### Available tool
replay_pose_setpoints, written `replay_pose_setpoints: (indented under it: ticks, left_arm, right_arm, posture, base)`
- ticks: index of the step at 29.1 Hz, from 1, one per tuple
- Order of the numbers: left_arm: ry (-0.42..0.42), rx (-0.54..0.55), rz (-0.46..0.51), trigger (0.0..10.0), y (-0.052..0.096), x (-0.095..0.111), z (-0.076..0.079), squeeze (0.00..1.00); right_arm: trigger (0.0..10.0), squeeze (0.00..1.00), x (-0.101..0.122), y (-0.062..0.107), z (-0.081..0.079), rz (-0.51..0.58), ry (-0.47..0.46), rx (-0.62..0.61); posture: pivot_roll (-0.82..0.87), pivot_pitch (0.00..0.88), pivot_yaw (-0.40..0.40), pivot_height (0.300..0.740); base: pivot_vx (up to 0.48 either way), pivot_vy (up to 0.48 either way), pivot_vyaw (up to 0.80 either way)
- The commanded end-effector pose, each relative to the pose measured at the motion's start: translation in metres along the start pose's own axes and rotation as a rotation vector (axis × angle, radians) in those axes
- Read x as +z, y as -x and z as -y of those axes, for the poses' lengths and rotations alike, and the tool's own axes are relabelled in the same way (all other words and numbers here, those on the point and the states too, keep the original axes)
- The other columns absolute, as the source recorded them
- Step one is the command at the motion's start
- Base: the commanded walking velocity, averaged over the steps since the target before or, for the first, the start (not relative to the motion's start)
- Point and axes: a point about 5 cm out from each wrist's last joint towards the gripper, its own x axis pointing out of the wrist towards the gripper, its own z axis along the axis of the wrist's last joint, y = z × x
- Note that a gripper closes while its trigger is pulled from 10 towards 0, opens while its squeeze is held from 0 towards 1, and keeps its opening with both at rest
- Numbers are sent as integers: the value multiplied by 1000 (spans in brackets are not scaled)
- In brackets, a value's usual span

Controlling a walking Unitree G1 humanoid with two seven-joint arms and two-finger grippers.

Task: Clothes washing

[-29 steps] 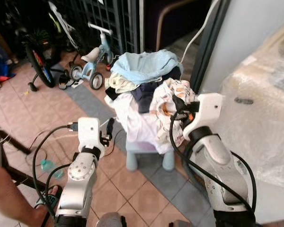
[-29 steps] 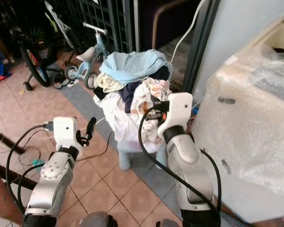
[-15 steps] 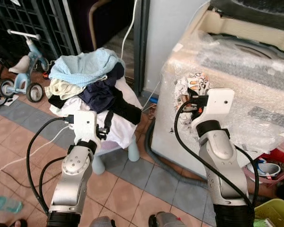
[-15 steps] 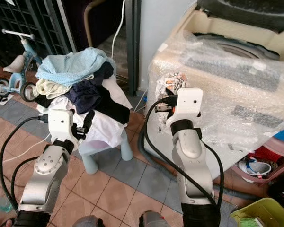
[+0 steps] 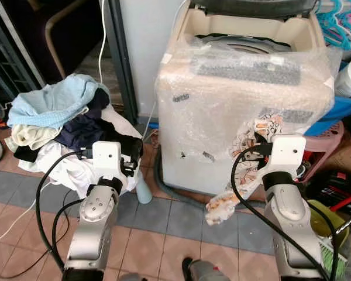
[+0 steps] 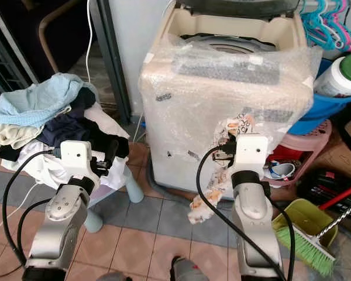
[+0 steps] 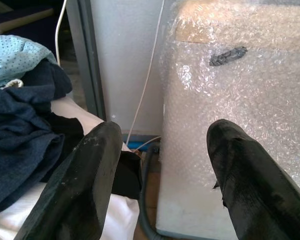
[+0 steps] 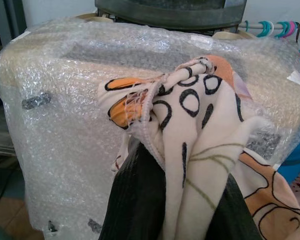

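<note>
A tiled floor of pinkish and grey squares (image 5: 164,216) runs under a cream top-loading washing machine wrapped in bubble wrap (image 5: 240,111), which stands against a pale wall beside a dark door frame.

In the left eye view, a heap of laundry in pale blue, cream, navy and white (image 5: 58,129) lies piled on a small pale-blue plastic stool (image 5: 141,190) to the machine's left. The left claw (image 5: 130,163) hangs just in front of that heap, touching nothing. The right claw (image 5: 253,153) is raised against the machine's front and carries a cream garment printed with orange and black rings (image 5: 234,175), which dangles down towards the floor.

The right eye view adds what lies further right: a yellow-green dustpan (image 6: 301,219) with a green-bristled broom (image 6: 307,249), a blue tub (image 6: 322,114), a white jar with a green lid (image 6: 342,76) and turquoise and pink hangers (image 6: 324,29).

The left wrist view shows the two black fingers (image 7: 85,185) held well apart, with navy cloth on one side and the wrapped machine on the other, a white cable (image 7: 147,85) running down between.

The right wrist view shows the fingers (image 8: 135,200) closed tight on a bunched fold of the printed garment, in front of the machine's upper edge.
</note>
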Motion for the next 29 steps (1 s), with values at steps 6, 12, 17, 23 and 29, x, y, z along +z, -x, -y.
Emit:
replay_pose_setpoints:
  ticks: [6, 12, 17, 23, 29]
  left_arm:
    - [-2, -32, 19, 10000, 0, 4, 5, 0]
    - [-3, -33, 25, 10000, 1, 6, 3, 0]
    - [0, -38, 20, 10000, 2, 4, 5, 0]
    - [-1, -42, 3, 10000, 5, -1, 5, 0]
    - [0, -34, 8, 10000, 5, 1, 4, 0]
  right_arm:
    - [10000, 0, 15, -10, -8, 76, 1, 61]
    - [10000, 0, 24, -19, -7, 111, 12, 92]
    - [10000, 0, 29, -27, -7, 130, 24, 102]
    - [10000, 0, 42, -44, -9, 180, 47, 104]
    - [10000, 0, 40, -49, -5, 154, 11, 71]
  posture:
    - [-45, 52, 43, 740]
    - [-45, 58, 40, 740]
    - [-47, 61, 40, 740]
    - [-40, 62, 36, 740]
    - [-37, 62, 36, 740]
  base:
    - [0, 0, -400]
    - [42, 0, 0]
    - [260, 0, 0]
    - [302, 0, 0]
    - [358, 0, 0]
